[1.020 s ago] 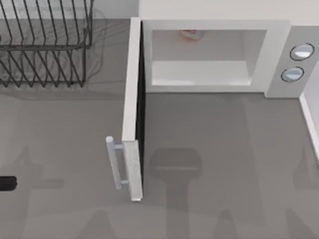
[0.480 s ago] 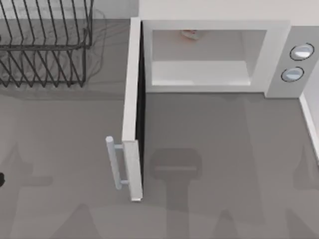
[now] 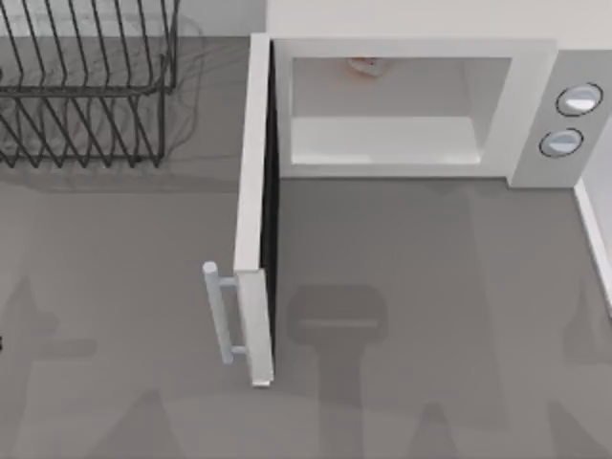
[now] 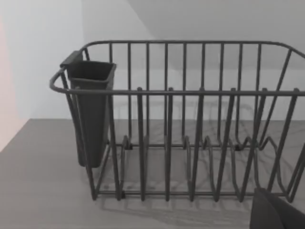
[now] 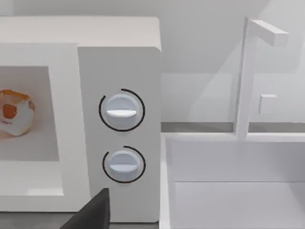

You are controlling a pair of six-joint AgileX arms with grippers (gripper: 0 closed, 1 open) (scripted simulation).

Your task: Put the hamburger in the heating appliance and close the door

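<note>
Grey tabletop (image 3: 430, 287): small orange-tan hamburger (image 3: 364, 65) sits inside the white boxy microwave (image 3: 411, 105); its tall white door (image 3: 254, 220), upper-centre, stands open. Push it squarely shut. Hand states: cannot tell.

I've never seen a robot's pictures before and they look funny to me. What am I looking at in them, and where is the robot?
These come from a pretend, computer-drawn robot with two arms. One camera looks down from above the table. It shows a white microwave with its door swung wide open, and a wire dish rack to the left. The little hamburger already sits far back inside the microwave.

The other two cameras ride on the arms' wrists. The left arm's camera faces the dish rack, which has a dark cup hanging on it. The right arm's camera faces the microwave's two round knobs, with a white sink beside it. Nothing is being held.
</note>
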